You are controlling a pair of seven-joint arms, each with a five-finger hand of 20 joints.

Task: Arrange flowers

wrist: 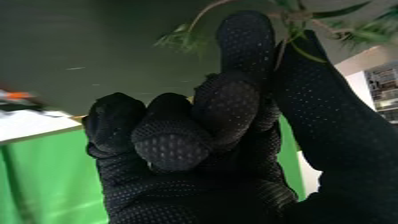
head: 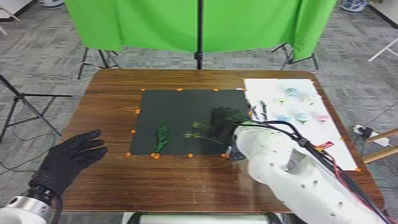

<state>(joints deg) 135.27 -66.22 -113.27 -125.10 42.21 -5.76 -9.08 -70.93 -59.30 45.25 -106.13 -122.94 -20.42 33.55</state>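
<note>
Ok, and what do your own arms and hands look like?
The left arm and right arm are white, the right with black and red cables and a red tag. The left hand and right hand are gloved in black, the right finely dotted.

Beyond the right robot hand (head: 227, 117), the dark mat (head: 182, 100) and then the tabletop (head: 178, 79) give open room. To its left, a thin leafy sprig (head: 197, 134) juts into the way, with a green frond (head: 162, 137) farther over. The white arm (head: 280, 167) blocks the near right side.
</note>
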